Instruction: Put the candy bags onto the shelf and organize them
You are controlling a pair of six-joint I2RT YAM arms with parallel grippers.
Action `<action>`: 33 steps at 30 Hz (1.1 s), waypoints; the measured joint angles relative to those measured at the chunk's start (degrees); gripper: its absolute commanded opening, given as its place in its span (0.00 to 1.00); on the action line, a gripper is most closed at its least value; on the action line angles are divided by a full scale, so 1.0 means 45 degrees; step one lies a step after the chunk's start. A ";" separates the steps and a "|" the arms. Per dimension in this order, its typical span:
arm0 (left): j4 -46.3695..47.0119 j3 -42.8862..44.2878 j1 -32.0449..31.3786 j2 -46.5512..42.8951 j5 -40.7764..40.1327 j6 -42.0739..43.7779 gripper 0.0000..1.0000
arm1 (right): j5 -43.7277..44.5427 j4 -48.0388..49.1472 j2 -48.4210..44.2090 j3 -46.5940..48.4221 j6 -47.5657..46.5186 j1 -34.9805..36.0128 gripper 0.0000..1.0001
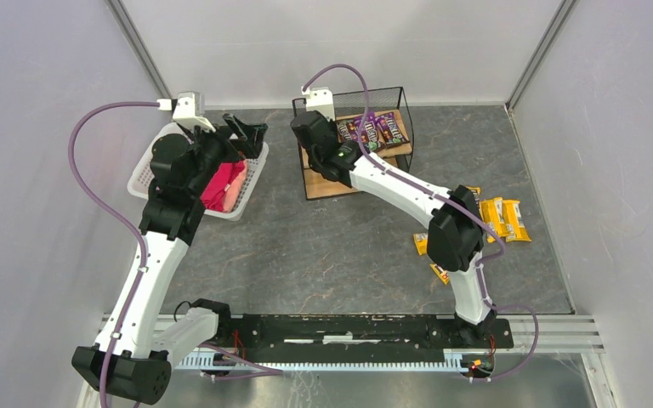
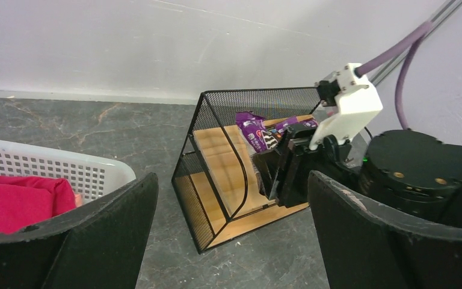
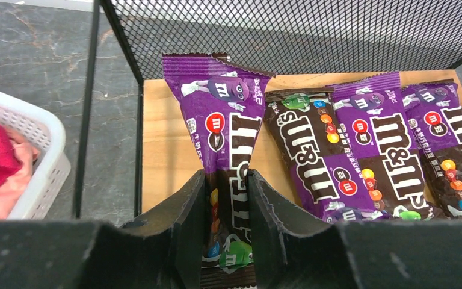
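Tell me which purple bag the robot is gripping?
The leftmost purple bag, pinched in the right gripper; the others lie loose on the shelf beside it.

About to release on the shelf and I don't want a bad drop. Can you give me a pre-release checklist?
1. Grip: ok, right gripper shut on the lower end of the held bag.
2. Position: ok, held bag is over the top board of the shelf, left of the laid bags.
3. Free slot: ok, bare wood shows left of the held bag.
4. Bag touching board: cannot tell.
5. Clearance: ok, left gripper open, beside the basket, apart from the shelf.
6. All shelved: not ok, yellow bags lie on the table.
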 measured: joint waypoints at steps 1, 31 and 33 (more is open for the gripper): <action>0.0015 0.0000 0.0000 0.0005 0.0029 -0.0005 1.00 | 0.0005 -0.0068 0.0121 0.0083 0.0034 -0.0039 0.36; 0.0068 0.0000 0.0141 0.0005 0.0185 -0.0010 1.00 | -0.0126 -0.1185 0.0918 0.0967 0.0257 -0.0573 0.65; 0.0068 0.0000 0.0141 0.0005 0.0199 -0.0010 1.00 | -0.0423 -0.1360 0.0636 0.0933 0.0112 -0.0549 0.65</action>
